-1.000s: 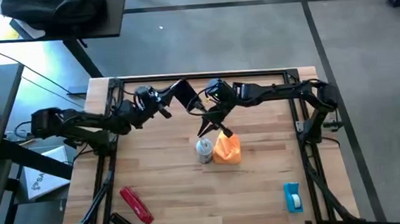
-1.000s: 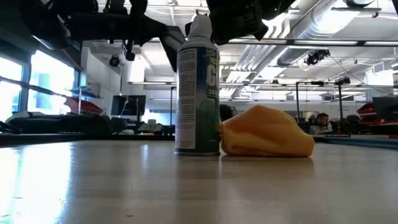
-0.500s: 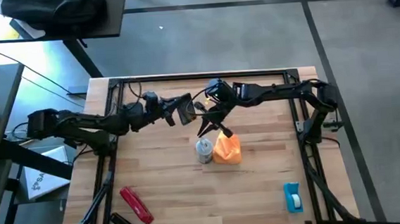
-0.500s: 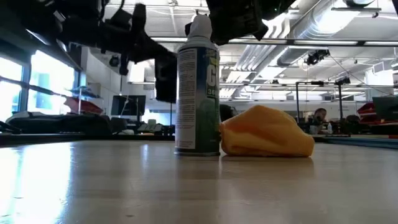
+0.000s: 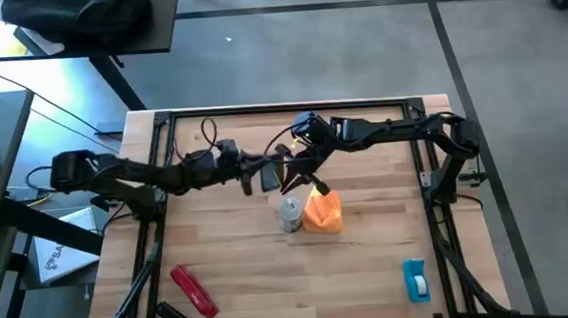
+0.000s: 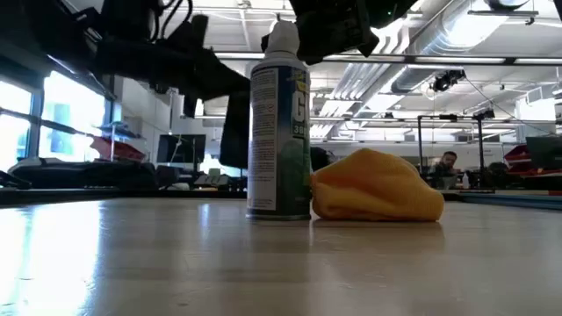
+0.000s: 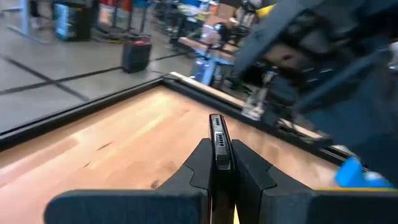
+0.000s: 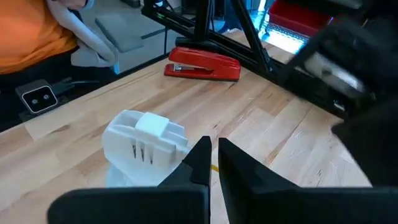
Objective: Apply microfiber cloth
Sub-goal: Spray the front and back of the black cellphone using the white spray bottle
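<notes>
Left gripper (image 5: 248,174): has moved right toward the can (image 5: 290,214) since earlier, clamping the phone (image 7: 218,140) edge-on, as the left wrist view shows. Right gripper (image 5: 291,182): unmoved above the can, fingers nearly together, apparently empty. Cloth (image 5: 322,210): on the bench (image 5: 372,263), touching the can. Stapler (image 8: 204,63): clearest in the right wrist view.

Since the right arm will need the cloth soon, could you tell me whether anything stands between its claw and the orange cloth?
Nothing visible blocks it. The right claw hangs just above and behind the microfiber cloth, nearly shut and empty. The spray can stands touching the cloth's side, under the claw, so a straight descent could clip it. The left claw holds the phone nearby.
</notes>
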Robot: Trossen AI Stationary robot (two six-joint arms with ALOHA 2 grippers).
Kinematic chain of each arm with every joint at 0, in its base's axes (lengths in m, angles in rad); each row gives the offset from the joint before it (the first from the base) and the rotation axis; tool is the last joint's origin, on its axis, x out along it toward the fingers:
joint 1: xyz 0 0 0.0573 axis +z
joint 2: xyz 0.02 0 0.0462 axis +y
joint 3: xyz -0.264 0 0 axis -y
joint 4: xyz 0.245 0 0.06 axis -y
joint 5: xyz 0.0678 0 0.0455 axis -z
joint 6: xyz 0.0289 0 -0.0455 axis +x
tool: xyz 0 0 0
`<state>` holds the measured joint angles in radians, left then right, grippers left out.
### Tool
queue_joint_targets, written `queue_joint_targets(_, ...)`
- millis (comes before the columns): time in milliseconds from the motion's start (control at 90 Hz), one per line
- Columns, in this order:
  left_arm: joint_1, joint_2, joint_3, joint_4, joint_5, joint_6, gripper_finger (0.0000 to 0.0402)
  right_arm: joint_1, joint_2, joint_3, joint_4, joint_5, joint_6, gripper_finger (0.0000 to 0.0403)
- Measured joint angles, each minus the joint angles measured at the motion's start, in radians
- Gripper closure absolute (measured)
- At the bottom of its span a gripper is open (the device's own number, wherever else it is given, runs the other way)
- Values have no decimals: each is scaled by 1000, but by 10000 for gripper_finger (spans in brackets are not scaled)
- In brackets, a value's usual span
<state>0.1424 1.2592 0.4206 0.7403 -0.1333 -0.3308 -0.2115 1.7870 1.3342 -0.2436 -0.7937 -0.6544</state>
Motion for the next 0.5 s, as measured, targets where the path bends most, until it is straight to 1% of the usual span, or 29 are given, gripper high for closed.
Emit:
queue_joint_targets(100, -1, -68, 0, -138, 11, -4, 390, 0, 0, 0, 0, 0, 0, 403)
queue_joint_targets(189, 0, -124, 0, -243, -32, 17, 390, -1, 0, 0, 0, 0, 0, 403)
queue_joint_targets(256, 0, -155, 0, -288, -71, 20, 390, -2, 0, 0, 0, 0, 3, 403)
queue_joint_targets(356, 0, -179, 0, -264, -79, 40, 390, -2, 0, 0, -1, 0, 3, 403)
queue_joint_targets(500, 12, -183, 0, -150, -39, 53, 390, -3, 0, 0, -1, 3, 3, 403)
